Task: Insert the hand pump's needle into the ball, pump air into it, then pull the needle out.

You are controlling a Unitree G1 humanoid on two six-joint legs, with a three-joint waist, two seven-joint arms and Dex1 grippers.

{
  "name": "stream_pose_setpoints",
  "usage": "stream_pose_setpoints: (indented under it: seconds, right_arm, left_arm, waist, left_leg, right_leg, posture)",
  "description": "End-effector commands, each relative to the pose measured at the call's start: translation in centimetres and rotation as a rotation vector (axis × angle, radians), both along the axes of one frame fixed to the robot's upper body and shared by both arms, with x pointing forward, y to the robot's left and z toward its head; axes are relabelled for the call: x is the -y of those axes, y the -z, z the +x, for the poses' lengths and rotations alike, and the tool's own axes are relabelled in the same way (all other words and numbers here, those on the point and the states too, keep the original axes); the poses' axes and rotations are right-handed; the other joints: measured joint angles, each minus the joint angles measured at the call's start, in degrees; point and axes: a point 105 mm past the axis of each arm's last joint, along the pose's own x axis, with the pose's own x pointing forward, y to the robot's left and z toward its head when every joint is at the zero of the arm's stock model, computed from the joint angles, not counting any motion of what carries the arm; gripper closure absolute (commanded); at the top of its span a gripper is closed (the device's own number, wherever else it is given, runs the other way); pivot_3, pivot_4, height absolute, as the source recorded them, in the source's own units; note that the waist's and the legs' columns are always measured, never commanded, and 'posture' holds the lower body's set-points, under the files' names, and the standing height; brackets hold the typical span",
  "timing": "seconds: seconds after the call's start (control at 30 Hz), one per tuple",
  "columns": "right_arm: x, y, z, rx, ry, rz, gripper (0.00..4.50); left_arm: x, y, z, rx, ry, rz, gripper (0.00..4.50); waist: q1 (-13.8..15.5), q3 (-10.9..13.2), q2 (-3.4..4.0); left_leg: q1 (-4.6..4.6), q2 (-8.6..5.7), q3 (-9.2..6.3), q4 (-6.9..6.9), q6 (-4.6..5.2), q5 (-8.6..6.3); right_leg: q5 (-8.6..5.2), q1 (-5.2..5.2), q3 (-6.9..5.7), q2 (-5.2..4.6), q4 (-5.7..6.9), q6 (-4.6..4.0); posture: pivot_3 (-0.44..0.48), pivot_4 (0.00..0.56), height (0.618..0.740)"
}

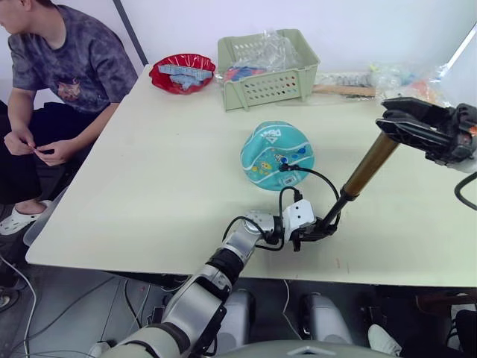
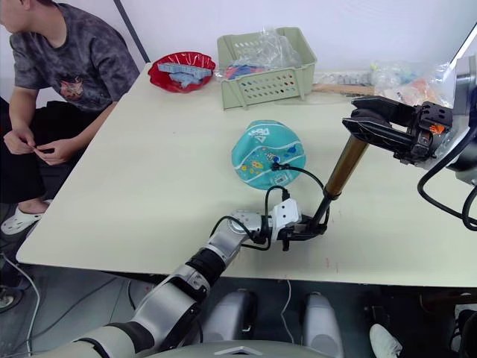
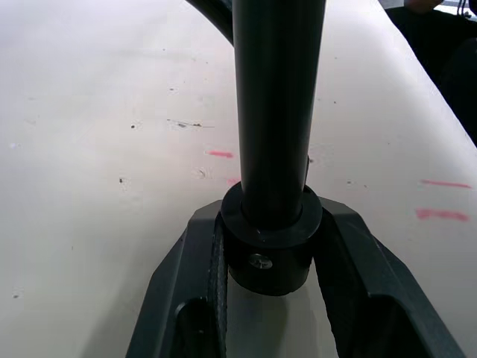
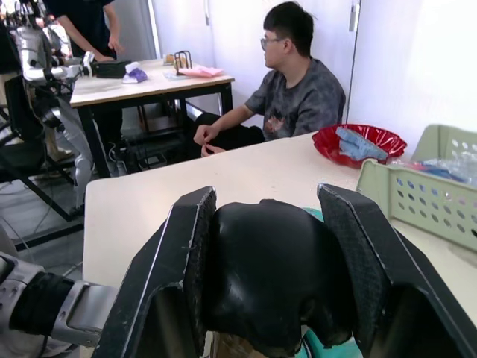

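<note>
We see the ball [image 1: 276, 156] sitting mid-table on the pale table [image 1: 149, 186], looking a bit dented on top. The hand pump [image 1: 363, 173] stands tilted over the near right part of the table, just beside the ball but apart from it, its lower end near the table edge and its upper end leaning toward the robot's right.

Left gripper [image 1: 322, 226] is clamped on the pump's black bottom cap; in the left wrist view we see both fingers [image 3: 195, 298] pressed against that cap [image 3: 270, 246] with the dark tube rising from it. Right gripper [image 1: 395, 123] is closed around the black handle at the top of the pump; the right wrist view shows the handle [image 4: 268, 268] wedged between the two fingers [image 4: 168, 276].

The thin black hose [image 1: 313, 179] loops from the pump's lower end up to the ball and meets its near side. The needle [image 1: 284, 168] seems to be seated in the ball there, though it is too small for us to be sure.

At the far edge we see a green basket [image 1: 267, 71] with plastic bags, and a red bowl [image 1: 182, 72] beside it. A person [image 1: 56, 82] sits at the table's left side, hands together.
</note>
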Motion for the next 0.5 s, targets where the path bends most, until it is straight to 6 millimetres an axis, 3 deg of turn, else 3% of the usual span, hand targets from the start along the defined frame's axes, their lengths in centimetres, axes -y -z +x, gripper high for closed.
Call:
stream_pose_setpoints:
  seconds: [0.03,0.17,0.27,0.33,0.5]
  right_arm:
    - [0.4,-3.0,-1.8,0.168,0.008,0.012,2.77]
    - [-0.2,0.8,-0.9,0.115,0.040,-0.076,2.77]
    - [-1.1,4.9,-0.7,0.064,0.047,-0.133,2.77]
    - [-1.7,7.8,-0.7,0.030,0.039,-0.173,2.77]
    - [-2.7,12.6,-1.2,-0.069,0.023,-0.208,2.77]
  left_arm:
    - [-1.3,3.2,-1.1,-0.086,-0.007,0.098,3.34]
    - [-1.2,3.2,-1.1,-0.086,-0.006,0.097,3.34]
    - [-1.0,3.3,-1.2,-0.086,0.000,0.099,3.34]
    - [-1.0,3.3,-1.2,-0.087,0.000,0.097,3.34]
    - [-0.9,3.3,-1.2,-0.085,-0.002,0.096,3.34]
  waist:
    - [0.0,0.0,0.00]
    - [0.0,0.0,-0.06]
    - [0.0,-0.2,-0.25]
    - [0.0,-0.2,-0.32]
    - [0.0,-0.3,-0.41]
  left_leg:
    - [-0.01,-0.01,0.00,-0.01,0.00,0.00]
    - [-0.01,-0.03,0.00,-0.02,0.01,0.00]
    - [0.13,-0.03,0.00,-0.02,0.01,-0.01]
    - [0.19,0.01,-0.03,0.01,0.01,-0.01]
    - [0.85,0.12,-0.13,-0.01,0.00,-0.01]
  right_leg:
    - [0.00,-0.01,0.00,-0.01,0.00,0.00]
    - [-0.01,0.01,-0.04,-0.01,-0.02,0.01]
    - [-0.02,0.14,-0.08,0.02,-0.01,0.03]
    - [-0.02,0.24,-0.15,0.05,-0.01,0.03]
    - [-0.16,0.88,-0.12,0.10,-0.02,0.21]
  posture:
    - [0.000,0.150,0.740]
    - [0.000,0.150,0.740]
    - [0.000,0.150,0.740]
    - [0.000,0.150,0.740]
    - [0.000,0.150,0.740]
